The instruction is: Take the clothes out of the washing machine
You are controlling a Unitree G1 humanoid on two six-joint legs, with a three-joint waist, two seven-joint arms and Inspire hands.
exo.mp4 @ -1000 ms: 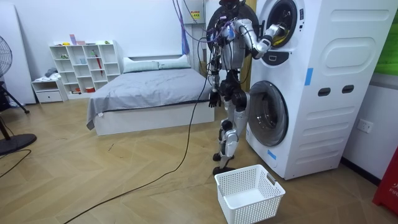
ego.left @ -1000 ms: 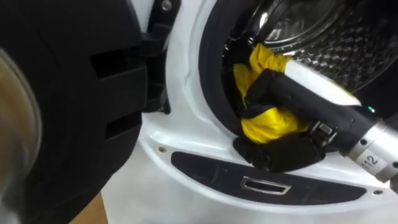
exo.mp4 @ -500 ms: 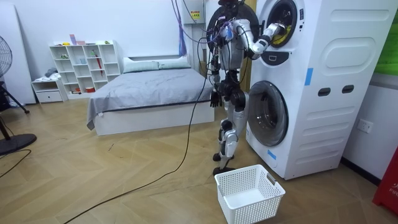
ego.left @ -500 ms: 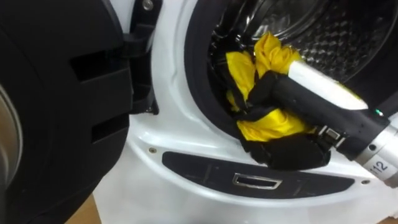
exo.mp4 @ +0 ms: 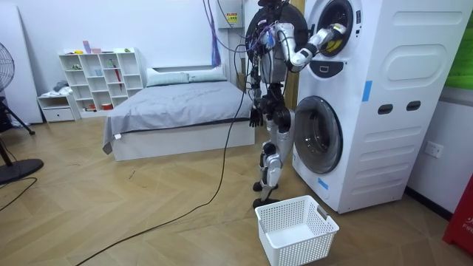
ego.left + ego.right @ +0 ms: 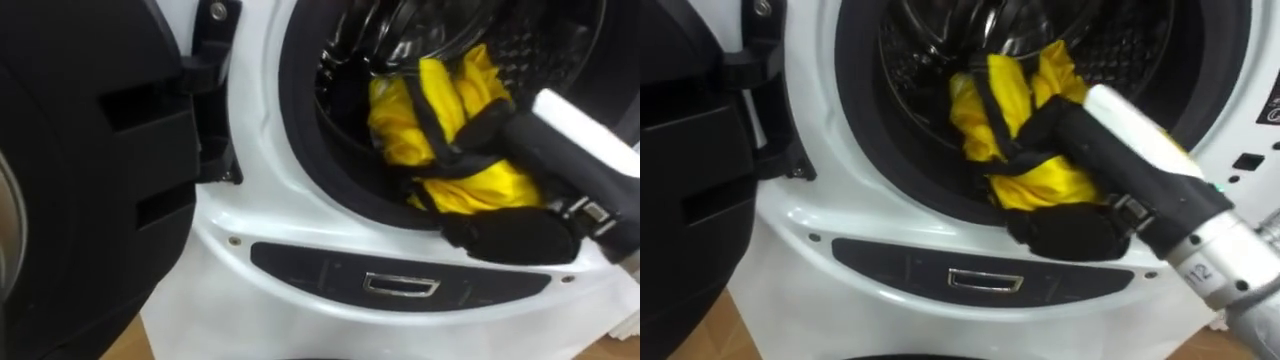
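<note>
Where the cloth sits: yellow cloth (image 6: 395, 125) is bunched at the mouth of the upper washing machine (image 5: 355, 37). Its lower fold drapes over the dark door seal (image 6: 340, 170) and the rest is inside the drum (image 6: 545, 40). Not out yet.
right hand: right hand (image 6: 1065, 228) reaches in from the right, with fingers (image 6: 470, 125) curled over the top of the bundle and the thumb side under it. That clamps the cloth from above and below. My read: the wrap is there so a loose, slippery wad doesn't slide free on the pull.
forearm: lies low across the lip, so the pull path looks to run toward the robot and slightly up over the seal.
left hand: left hand (image 5: 255, 118) hangs by the hip in the room view, idle. Too small to tell whether the fingers are spread or curled.
door: door (image 6: 80, 180) is swung wide to the left, out of the arm's path.
stance: robot is upright, close against the stacked machines, arm raised because the load is in the top drum.
basket: white basket (image 5: 295, 229) is on the floor near its feet, in front of the lower machine (image 5: 318, 144). It's likely the drop target, placed so the cloth can go nearly straight down.
risk: the trailing fold could snag on the seal, so lift before retracting.
progress: grasp made; extraction and drop not yet done.
</note>
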